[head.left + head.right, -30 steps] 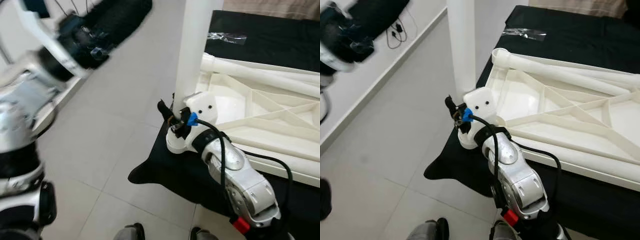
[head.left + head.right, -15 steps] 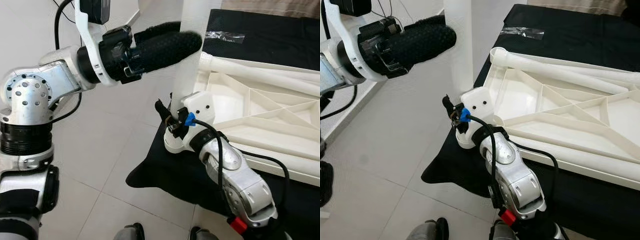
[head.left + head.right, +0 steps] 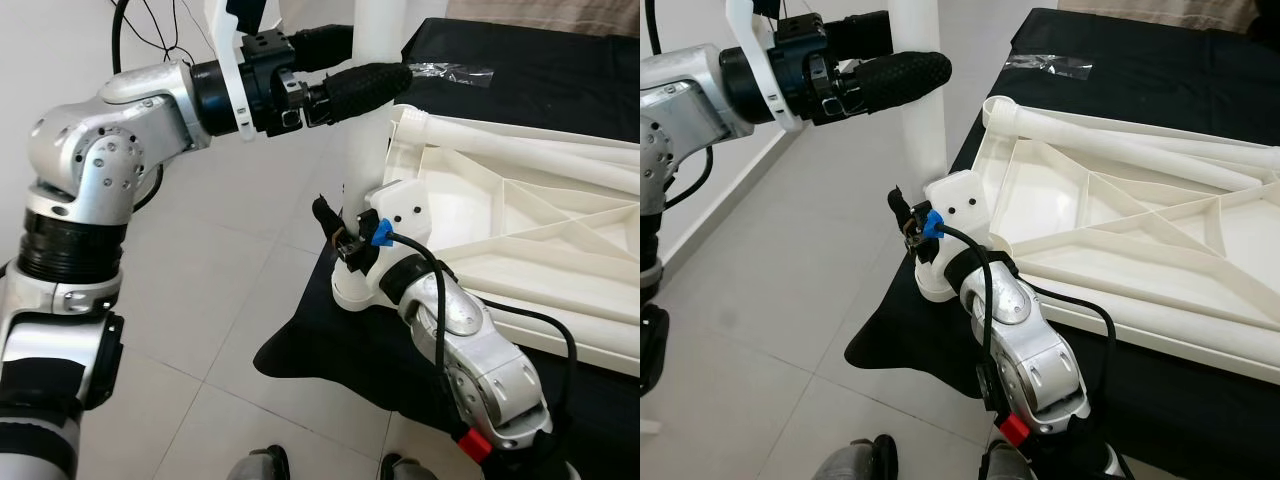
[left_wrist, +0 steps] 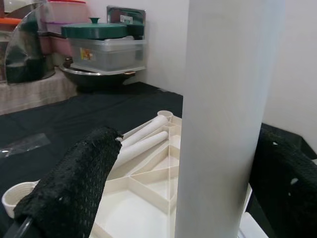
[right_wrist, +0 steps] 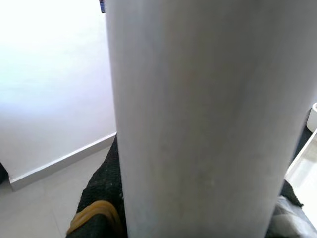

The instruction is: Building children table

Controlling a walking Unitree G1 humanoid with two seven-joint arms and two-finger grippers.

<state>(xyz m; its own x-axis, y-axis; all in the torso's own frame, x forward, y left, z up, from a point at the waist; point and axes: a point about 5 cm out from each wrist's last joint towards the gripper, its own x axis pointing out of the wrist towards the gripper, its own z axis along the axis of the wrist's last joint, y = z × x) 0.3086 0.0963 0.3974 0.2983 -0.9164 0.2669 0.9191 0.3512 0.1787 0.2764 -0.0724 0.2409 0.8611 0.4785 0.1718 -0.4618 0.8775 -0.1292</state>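
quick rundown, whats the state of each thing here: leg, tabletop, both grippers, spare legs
table leg: upright, its foot in the corner socket of the tabletop
tabletop: upside down on the black cloth, ribs facing up
left gripper: open, fingers either side of the upright leg, high up
right gripper: low at the leg's base; fingers hard to make out
spare legs: lying flat inside the tabletop
plastic bag: flat on the cloth

Table leg (image 3: 368,120) top out of frame
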